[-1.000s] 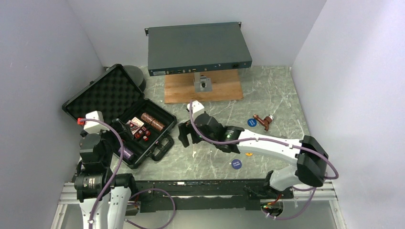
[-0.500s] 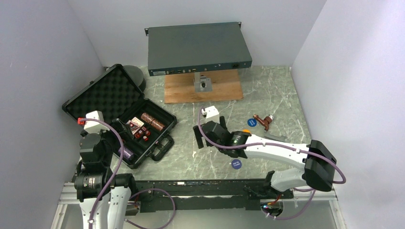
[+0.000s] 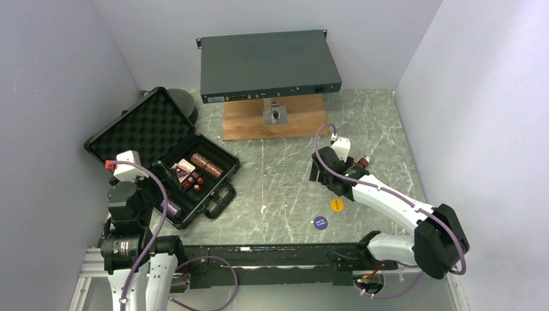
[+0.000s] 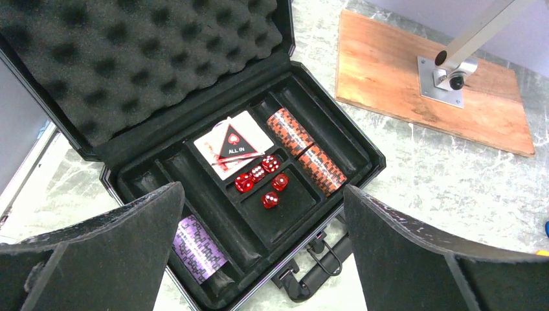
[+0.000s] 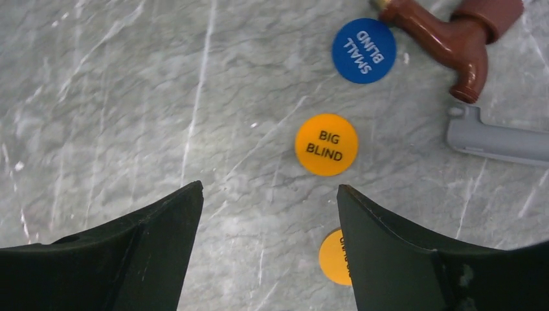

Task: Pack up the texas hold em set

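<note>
- Four sorts of pieces in open briefcase (image 4: pixel 129 65) at 9 o'clock of surface (image 3: pixel 278 188): purple chip roll (image 4: pixel 197 240), card deck (image 4: pixel 233 146), dice (image 4: pixel 262 181), brown chip roll (image 4: pixel 307 152).
- Left gripper (image 4: pixel 262 190) above it, spread wide, empty.
- Right gripper (image 5: pixel 268 186) at 3 o'clock, spread wide, empty; orange disc (image 5: pixel 326 144) near its tips, blue disc (image 5: pixel 363 41) at 1 o'clock of that.

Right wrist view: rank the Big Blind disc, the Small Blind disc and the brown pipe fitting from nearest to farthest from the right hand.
1. The Big Blind disc: orange, on the table just ahead of the open right hand, slightly right in the view.
2. The Small Blind disc: blue, farther ahead, beyond the orange one.
3. The brown pipe fitting: top right corner, beside the blue disc.
</note>
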Tool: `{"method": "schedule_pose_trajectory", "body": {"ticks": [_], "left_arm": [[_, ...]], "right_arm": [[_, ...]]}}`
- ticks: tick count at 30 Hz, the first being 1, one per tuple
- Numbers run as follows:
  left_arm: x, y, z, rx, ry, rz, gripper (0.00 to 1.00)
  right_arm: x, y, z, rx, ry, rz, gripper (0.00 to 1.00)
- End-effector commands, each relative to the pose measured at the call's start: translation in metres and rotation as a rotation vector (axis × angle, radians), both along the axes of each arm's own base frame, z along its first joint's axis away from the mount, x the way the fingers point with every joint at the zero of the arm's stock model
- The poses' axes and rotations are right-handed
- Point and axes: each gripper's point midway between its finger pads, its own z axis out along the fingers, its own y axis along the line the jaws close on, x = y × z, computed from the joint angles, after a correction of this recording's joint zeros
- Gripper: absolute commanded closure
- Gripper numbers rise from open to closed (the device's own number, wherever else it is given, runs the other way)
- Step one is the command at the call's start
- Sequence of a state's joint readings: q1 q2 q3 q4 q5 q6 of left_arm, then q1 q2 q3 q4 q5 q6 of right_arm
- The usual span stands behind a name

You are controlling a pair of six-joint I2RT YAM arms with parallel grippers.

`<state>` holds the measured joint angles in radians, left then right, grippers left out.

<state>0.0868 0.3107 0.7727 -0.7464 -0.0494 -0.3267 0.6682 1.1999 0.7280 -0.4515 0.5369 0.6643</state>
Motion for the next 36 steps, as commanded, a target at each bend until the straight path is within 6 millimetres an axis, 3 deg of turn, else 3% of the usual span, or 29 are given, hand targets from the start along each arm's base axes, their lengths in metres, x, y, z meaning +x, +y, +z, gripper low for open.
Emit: {"method": "schedule_pose_trajectory", "body": {"ticks": [1,10,17,24,36], "left_arm": [[0.001,-0.001,0.012,0.01,-0.048,-0.014,0.0],[0.0,-0.002,0.013,0.012,-0.059,-0.019,0.0],[-0.001,-0.002,0.014,0.013,-0.067,-0.015,0.0],[-0.001,-0.002,0.015,0.013,-0.069,-0.019,0.0],[0.0,-0.002,0.014,0.013,-0.062,-0.021,0.0]], "right_arm": [[0.014,-0.015,-0.004,0.047,0.019,-0.133,0.23],[0.038,-0.042,-0.024,0.025,0.086,-0.264,0.28],[0.059,-0.059,-0.04,0.085,0.117,-0.286,0.18],[0.072,-0.073,-0.057,0.069,0.169,-0.339,0.25],[0.086,-0.085,-0.062,0.002,0.176,-0.383,0.28]]}}
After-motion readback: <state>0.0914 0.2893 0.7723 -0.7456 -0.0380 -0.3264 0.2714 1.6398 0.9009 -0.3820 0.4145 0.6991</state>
